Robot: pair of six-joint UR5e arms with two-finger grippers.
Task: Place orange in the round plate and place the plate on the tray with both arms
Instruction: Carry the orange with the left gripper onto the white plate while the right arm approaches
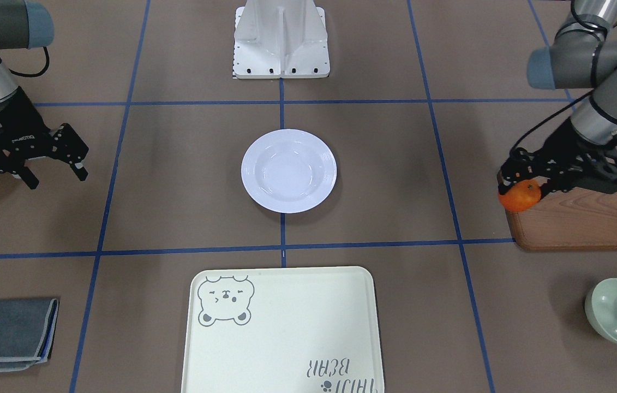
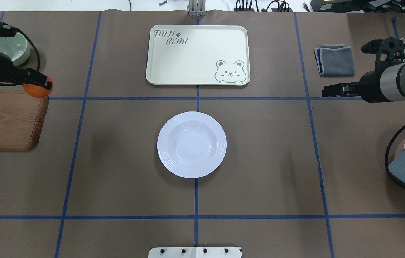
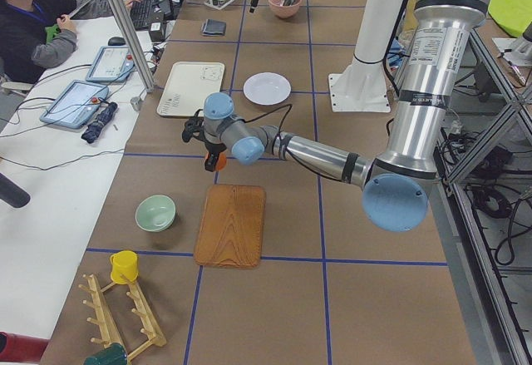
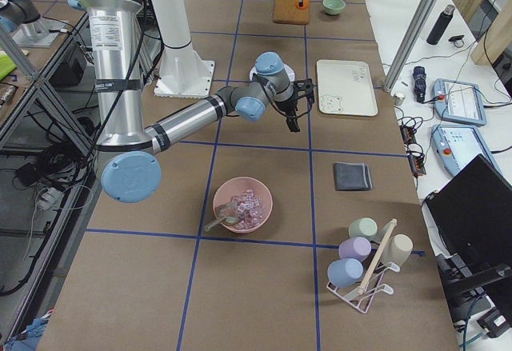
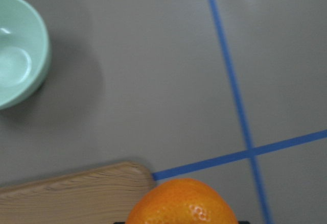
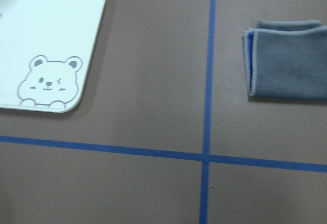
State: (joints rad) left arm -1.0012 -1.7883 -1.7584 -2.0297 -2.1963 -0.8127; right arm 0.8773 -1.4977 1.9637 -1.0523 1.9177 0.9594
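The orange (image 1: 520, 196) is clamped between the black fingers of my left gripper (image 1: 515, 188), over the corner of the wooden board (image 1: 581, 221). The left wrist view shows the orange (image 5: 181, 203) at its bottom edge. The round plate (image 2: 191, 144), white and holding nothing, lies at the table's centre, far from both grippers. The tray (image 2: 197, 53) with the bear drawing lies beyond the plate, bare. My right gripper (image 1: 57, 176) hovers open at the other side of the table, nothing between its fingers.
A pale-green bowl (image 2: 16, 48) stands near the left arm. A folded grey cloth (image 2: 334, 60) lies by the right gripper. A pink bowl (image 4: 242, 205) stands under the right arm. The white base mount (image 1: 281, 38) is at the robot's edge.
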